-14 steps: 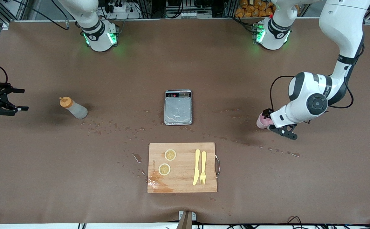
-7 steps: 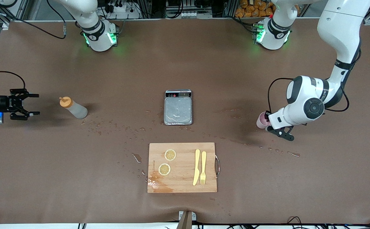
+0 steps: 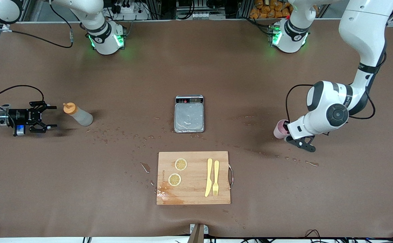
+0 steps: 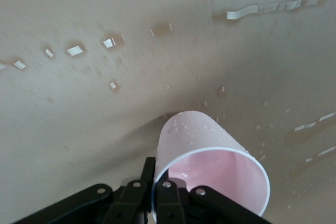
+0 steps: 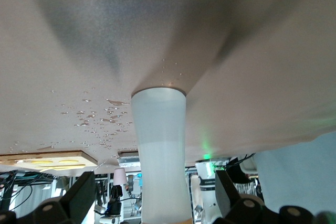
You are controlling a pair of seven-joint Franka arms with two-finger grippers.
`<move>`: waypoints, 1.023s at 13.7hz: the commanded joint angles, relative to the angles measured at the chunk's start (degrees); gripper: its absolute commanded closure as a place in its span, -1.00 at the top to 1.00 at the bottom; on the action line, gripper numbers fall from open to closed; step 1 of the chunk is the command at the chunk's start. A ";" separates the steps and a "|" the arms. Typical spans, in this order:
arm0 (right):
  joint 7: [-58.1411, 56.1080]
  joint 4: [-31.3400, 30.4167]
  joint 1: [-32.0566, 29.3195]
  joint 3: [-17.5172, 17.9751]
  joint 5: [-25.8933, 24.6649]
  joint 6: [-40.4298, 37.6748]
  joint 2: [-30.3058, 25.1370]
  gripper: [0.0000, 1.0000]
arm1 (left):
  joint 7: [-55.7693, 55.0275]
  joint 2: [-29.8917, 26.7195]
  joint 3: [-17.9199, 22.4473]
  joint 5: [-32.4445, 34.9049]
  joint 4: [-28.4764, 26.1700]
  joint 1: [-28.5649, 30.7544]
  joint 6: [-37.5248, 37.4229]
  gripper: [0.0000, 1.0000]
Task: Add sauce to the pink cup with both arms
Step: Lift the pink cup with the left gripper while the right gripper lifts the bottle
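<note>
The sauce bottle (image 3: 79,115) stands on the table toward the right arm's end, with its orange cap (image 3: 68,108) on. My right gripper (image 3: 54,117) is open beside it, low, fingers pointing at it and apart from it. In the right wrist view the bottle (image 5: 159,150) stands ahead, in line with the gap between the open fingers (image 5: 79,195). My left gripper (image 3: 286,131) is shut on the rim of the pink cup (image 3: 278,129) toward the left arm's end. In the left wrist view one finger (image 4: 148,167) is outside the cup (image 4: 202,145), the other inside.
A grey scale tray (image 3: 189,116) sits mid-table. A wooden cutting board (image 3: 193,189) with two lemon slices, a yellow knife and a yellow fork lies nearer the front camera. Water drops (image 3: 122,135) are scattered over the brown mat between the bottle and the board.
My right gripper has come down toward the table and now sits just beside the sauce bottle. My left gripper, with the cup, has shifted only slightly.
</note>
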 commanded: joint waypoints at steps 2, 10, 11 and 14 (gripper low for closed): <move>1.96 0.33 -0.77 0.95 1.66 -1.22 1.85 1.00 | -1.80 -3.06 -0.85 0.79 6.15 0.11 -8.07 -1.00; 1.88 -4.25 1.86 0.95 4.30 0.89 1.77 1.00 | -20.33 -2.45 -8.67 0.61 12.23 -2.17 -12.04 -1.00; 1.96 -4.42 2.39 0.95 4.56 1.41 1.77 1.00 | -23.32 -2.10 -8.85 0.26 13.36 -3.22 -12.13 -1.00; 1.88 -5.48 3.54 0.95 5.27 2.82 1.68 1.00 | -30.10 -0.87 -8.86 -2.02 17.31 -7.96 -13.97 -1.00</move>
